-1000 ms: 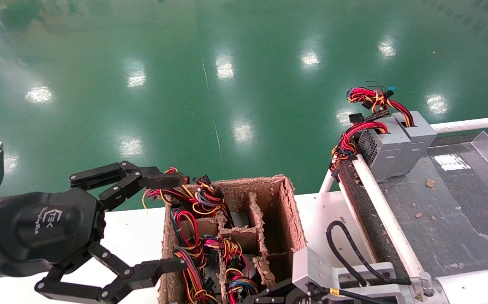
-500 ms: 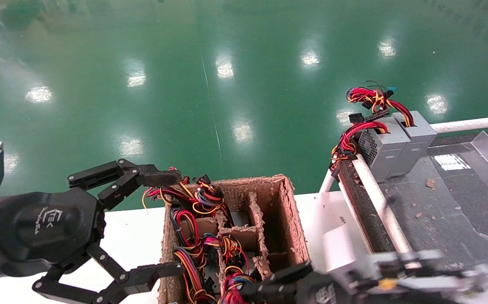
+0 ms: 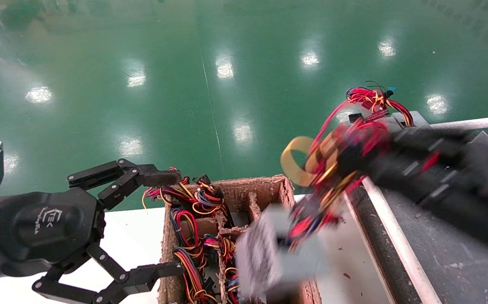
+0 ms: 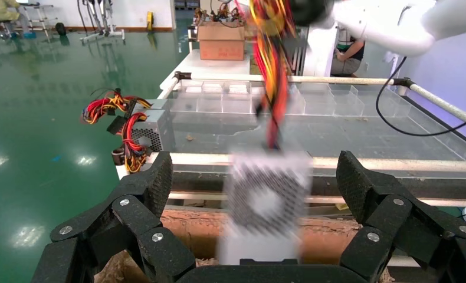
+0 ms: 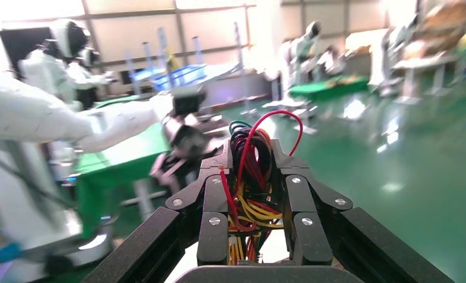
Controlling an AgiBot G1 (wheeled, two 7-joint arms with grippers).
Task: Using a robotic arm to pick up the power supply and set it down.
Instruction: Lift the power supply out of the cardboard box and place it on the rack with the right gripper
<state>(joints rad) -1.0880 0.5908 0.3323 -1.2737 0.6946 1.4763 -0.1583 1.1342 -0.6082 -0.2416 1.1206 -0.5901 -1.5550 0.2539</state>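
The power supply [image 3: 265, 253], a grey box with a round fan grille, hangs blurred over the near right part of the cardboard box [image 3: 235, 183]. It dangles by its red, yellow and orange wire bundle [image 3: 324, 169]. My right gripper [image 3: 349, 156] is shut on that bundle above the box's right rim; the right wrist view shows the wires [image 5: 248, 177] pinched inside the right gripper [image 5: 249, 159]. My left gripper [image 3: 166, 223] stands open beside the box's left wall. In the left wrist view the power supply [image 4: 266, 200] swings beyond the left gripper [image 4: 255, 183], untouched.
More wired units fill the cardboard box's left cells [image 3: 193, 236]. A dark belt table [image 3: 417, 236] with a white rail [image 3: 396, 249] lies to the right. At its far corner stand other grey boxes [image 4: 154, 130] with red cables [image 3: 370, 95]. Green floor lies beyond.
My right arm has swept up from the bottom edge to the right, lifting the power supply by its wires out of the box. The left arm has stayed put.
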